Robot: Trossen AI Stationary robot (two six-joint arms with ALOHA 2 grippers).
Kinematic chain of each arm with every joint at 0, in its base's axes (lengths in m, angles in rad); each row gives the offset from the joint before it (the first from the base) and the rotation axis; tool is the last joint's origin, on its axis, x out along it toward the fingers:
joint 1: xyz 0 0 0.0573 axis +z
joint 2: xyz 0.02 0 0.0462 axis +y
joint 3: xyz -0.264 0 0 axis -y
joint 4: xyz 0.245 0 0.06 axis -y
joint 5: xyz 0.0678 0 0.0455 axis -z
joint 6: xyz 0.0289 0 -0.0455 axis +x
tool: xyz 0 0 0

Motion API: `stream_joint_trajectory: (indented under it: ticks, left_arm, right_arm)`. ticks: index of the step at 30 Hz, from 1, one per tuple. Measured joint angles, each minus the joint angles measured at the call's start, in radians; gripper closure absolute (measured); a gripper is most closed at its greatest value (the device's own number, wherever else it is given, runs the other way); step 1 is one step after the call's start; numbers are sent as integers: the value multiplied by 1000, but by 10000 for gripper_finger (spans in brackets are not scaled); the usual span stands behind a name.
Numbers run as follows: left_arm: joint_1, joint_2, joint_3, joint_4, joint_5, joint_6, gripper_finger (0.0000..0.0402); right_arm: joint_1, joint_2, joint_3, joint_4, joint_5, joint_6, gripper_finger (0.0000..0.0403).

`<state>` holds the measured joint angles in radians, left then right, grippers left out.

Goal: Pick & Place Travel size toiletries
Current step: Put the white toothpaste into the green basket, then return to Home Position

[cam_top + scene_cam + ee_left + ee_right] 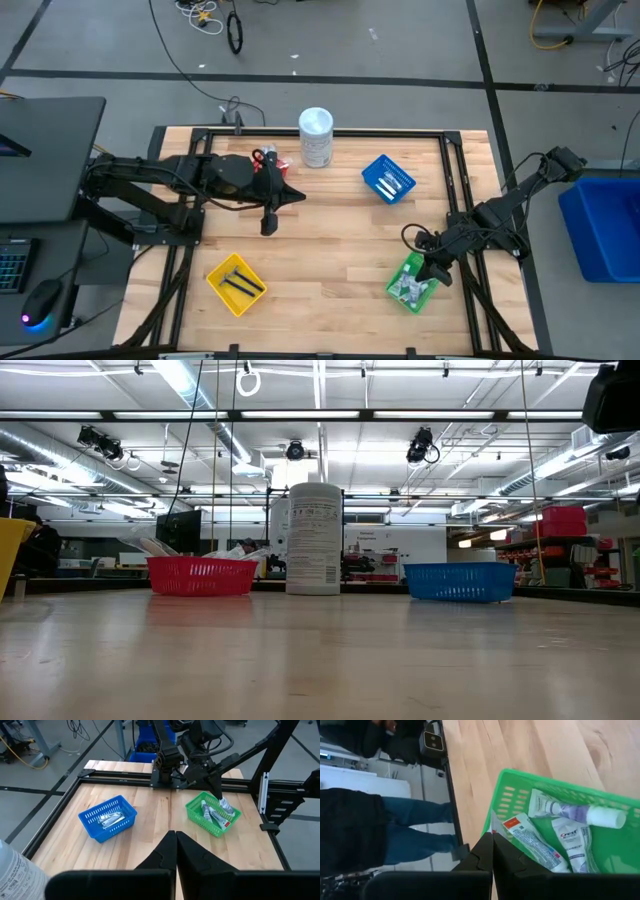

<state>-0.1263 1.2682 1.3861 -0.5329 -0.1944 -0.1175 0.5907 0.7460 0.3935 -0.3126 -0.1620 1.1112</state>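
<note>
The travel size toiletries lie sorted in baskets. A green basket point(412, 282) at the near right holds white tubes point(580, 845) with red and blue print. A blue basket point(388, 180) holds pale packets, and a yellow basket point(236, 283) holds thin black pieces. My right gripper point(492, 840) hangs over the green basket's rim, shut on one white tube point(532, 842). My left gripper point(175, 850) is shut on nothing, up in the air over the table's middle, pointing toward the right edge. Its arm partly covers a red basket point(268, 160). My right gripper has the white tube by its flat crimped end point(496, 822), pinched at the fingertips. The fingers slant down from the table's right edge. The tube tilts away below them, its cap end lying in the green basket among the other tubes point(220, 815).
A tall white cylindrical container point(316, 137) stands at the far edge between the red and blue baskets. A black frame rail point(455, 200) runs along the table's sides. A person in jeans point(410, 830) stands beside the table's right corner. Bare wood point(330, 250) lies between the baskets.
</note>
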Motion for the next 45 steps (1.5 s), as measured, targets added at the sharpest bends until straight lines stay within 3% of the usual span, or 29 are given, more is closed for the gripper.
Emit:
stream_joint_trajectory:
  ticks: [5, 21, 25, 34, 41, 45]
  left_arm:
    - [0, 0, 0, 0, 0, -2, 399]
    - [0, 1, 0, 0, 0, -2, 398]
    - [0, 1, 0, 0, 0, 0, 397]
    - [2, 1, 0, 8, -4, 4, 397]
    - [2, -12, -10, 15, -3, 47, 399]
    - [2, -54, -92, 51, 27, 46, 399]
  right_arm:
    - [0, 0, 0, -7, -23, 32, 390]
    - [0, 0, 0, -34, -24, 70, 283]
    - [-2, 0, 0, 49, 33, 29, 274]
    - [-2, 0, 0, 273, 315, -291, 322]
    - [-2, 0, 0, 388, 428, -519, 372]
    - [-2, 0, 0, 425, 449, -611, 380]
